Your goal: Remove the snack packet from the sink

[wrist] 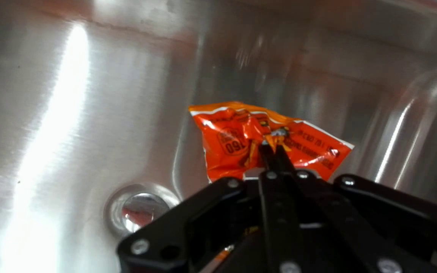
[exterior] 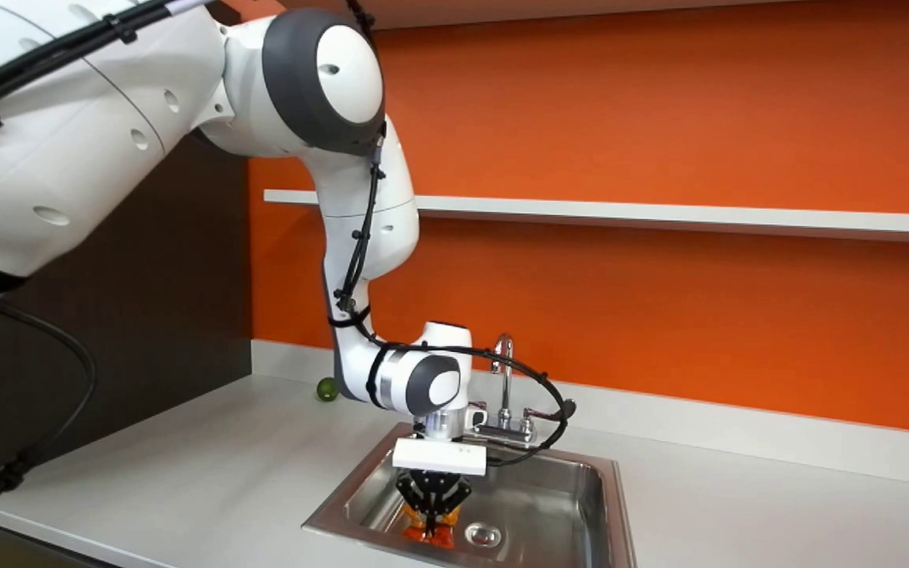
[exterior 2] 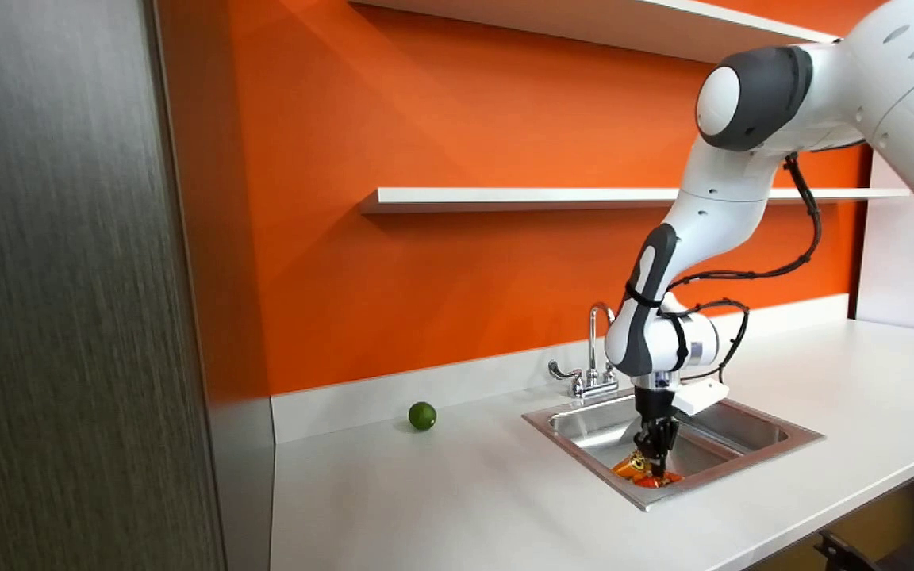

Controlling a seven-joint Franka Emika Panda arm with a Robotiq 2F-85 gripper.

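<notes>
Here, in the sink [exterior: 537, 505], the gripper [wrist: 273, 150] pinches the snack packet [wrist: 222, 148], "160" legible upside down on it.

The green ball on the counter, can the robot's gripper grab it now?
Probably not: the gripper looks shut on the snack packet, down in the sink, and the green ball sits outside on the counter.

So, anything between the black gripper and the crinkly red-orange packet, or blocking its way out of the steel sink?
Nothing between: the black gripper pinches the red-orange packet. Sideways, the steel sink walls it in; straight up, nothing visible blocks it.
</notes>
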